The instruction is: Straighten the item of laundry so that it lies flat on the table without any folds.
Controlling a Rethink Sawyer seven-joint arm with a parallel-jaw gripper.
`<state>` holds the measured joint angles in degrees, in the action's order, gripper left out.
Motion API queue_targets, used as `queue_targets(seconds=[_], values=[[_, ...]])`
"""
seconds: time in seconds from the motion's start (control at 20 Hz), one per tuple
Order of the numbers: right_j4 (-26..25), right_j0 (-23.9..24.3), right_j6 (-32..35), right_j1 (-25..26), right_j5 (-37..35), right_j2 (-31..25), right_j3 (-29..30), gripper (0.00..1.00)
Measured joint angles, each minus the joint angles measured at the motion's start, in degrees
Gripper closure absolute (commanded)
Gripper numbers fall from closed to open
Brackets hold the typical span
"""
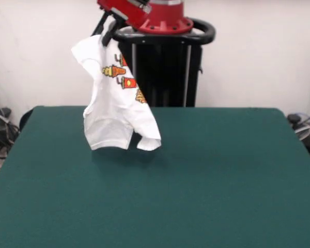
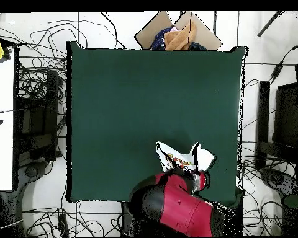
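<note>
T-shirt [image 1: 116, 101] hangs sideways, a sleeve down, above the table [image 1: 206, 175]. You'll see the gripper [image 1: 107, 37] pinching its top; fingers mostly hidden.

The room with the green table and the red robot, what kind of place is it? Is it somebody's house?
Probably a robot lab, not a house. A red robot arm dangles a little T-shirt over a big green table, and tangled cables cover the floor around it.

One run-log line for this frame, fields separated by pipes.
stage: lift | T-shirt: hanging bunched from gripper, above table | flat: no | arm: at table edge
</note>
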<state>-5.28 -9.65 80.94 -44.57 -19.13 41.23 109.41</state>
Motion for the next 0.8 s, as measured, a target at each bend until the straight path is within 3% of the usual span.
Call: queue_targets(seconds=[0.2,0.35,0.8], values=[[1.1,5.2,0.0,-3.7,0.0,-3.2,1.5,1.00],[1.8,13.7,0.0,-8.7,0.0,-7.5,3.6,1.00],[4.1,21.0,0.0,-13.0,0.0,-15.4,6.5,1.00]])
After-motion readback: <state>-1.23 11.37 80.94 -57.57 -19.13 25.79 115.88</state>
